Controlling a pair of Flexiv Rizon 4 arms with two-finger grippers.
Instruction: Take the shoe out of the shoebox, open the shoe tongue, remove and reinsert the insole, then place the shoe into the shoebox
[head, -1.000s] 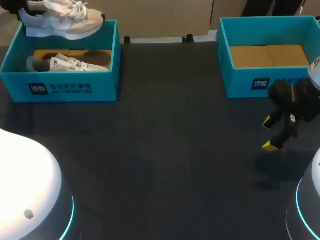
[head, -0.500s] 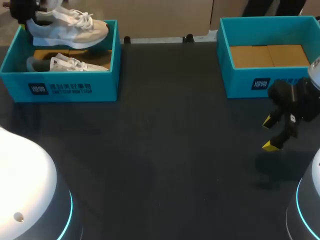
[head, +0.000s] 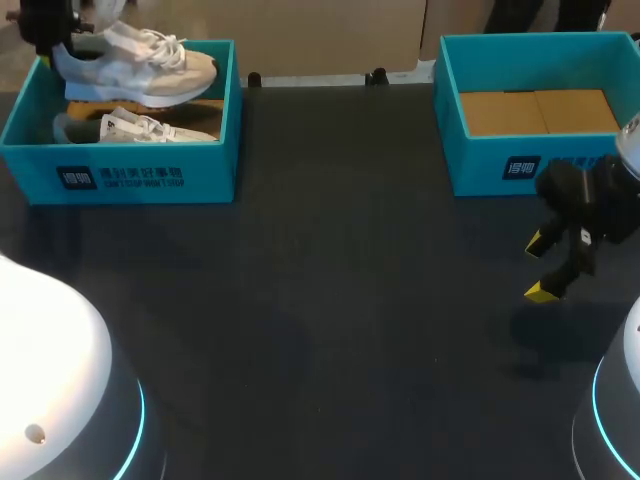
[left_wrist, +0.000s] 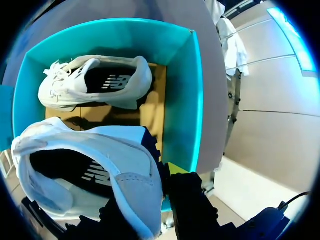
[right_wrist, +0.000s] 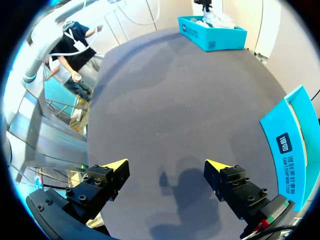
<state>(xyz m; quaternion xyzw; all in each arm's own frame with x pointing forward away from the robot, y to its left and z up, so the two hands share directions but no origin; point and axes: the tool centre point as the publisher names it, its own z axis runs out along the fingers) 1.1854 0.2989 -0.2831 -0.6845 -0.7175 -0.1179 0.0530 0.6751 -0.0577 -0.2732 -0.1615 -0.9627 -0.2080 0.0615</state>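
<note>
Nearest, the right hand (head: 538, 268) is held low over the dark tabletop (head: 330, 300), its two yellow-tipped fingers spread wide apart above the bare surface.

Just beyond it, at the far right edge, the right shoebox (head: 480, 165) is set, a teal box open at the top. A brown cardboard liner (head: 535, 112) is seen on its floor.

At the far left corner, well apart from the first box, the left shoebox (head: 150, 175) is placed, also teal and open. On the brown cardboard at its bottom the lower shoe (head: 135, 127), white, is laid sole down with its toe toward the tabletop's middle.

Above it the upper shoe (head: 140, 62), white with a pale beige toe, is held over the box's opening at about rim height, sole down and roughly level, clear of the shoe beneath. It is pinched at the heel by the left hand (left_wrist: 152, 192), whose dark fingers are pressed against the heel collar from two sides. One yellow tip is seen just beside the heel; the other is hidden by the shoe.
</note>
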